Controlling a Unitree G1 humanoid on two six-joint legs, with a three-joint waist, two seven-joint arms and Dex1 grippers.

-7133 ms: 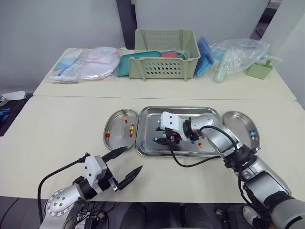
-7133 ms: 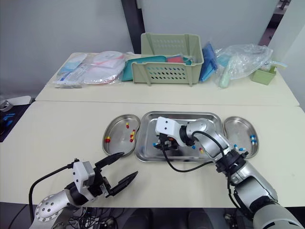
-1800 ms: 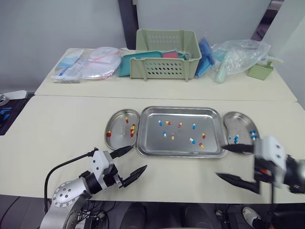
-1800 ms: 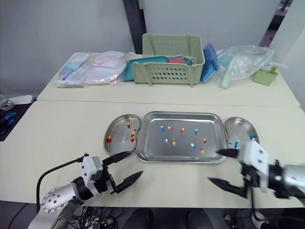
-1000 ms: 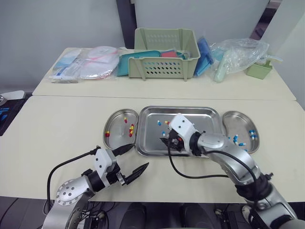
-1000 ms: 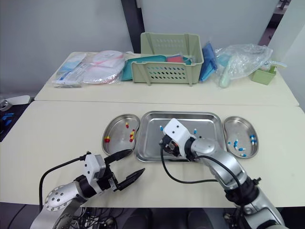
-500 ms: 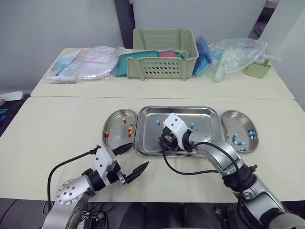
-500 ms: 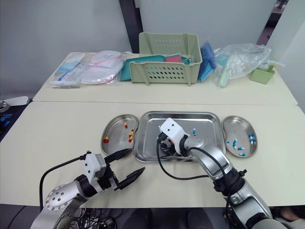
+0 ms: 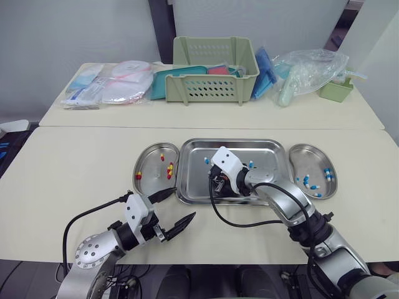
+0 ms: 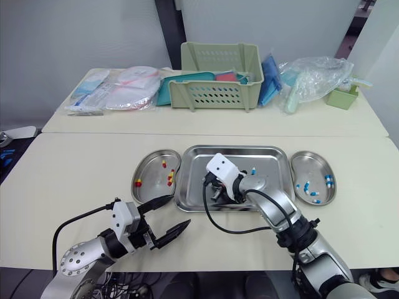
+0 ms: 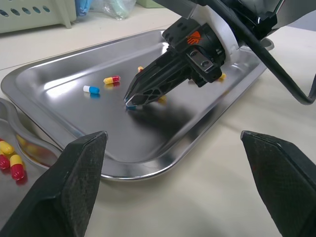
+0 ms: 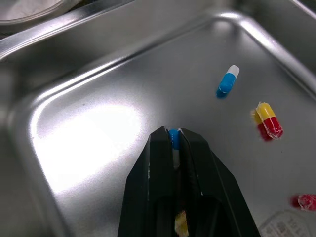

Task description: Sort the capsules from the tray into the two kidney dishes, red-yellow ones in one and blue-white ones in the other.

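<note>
Right pincer [image 12: 173, 131] tight on blue capsule [image 12: 173, 139]

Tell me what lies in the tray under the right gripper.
The right gripper pinches a capsule, blue end showing, on the tray floor. Its fingers cover the rest. A blue-white capsule and red-yellow capsule lie beside.

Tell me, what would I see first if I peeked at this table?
The robot's right hand reaches into the shiny steel tray in the middle of the table, pinching a capsule with a blue end. On either side sits a kidney dish: the left dish holds red-yellow capsules, the right dish blue-white capsules.
</note>
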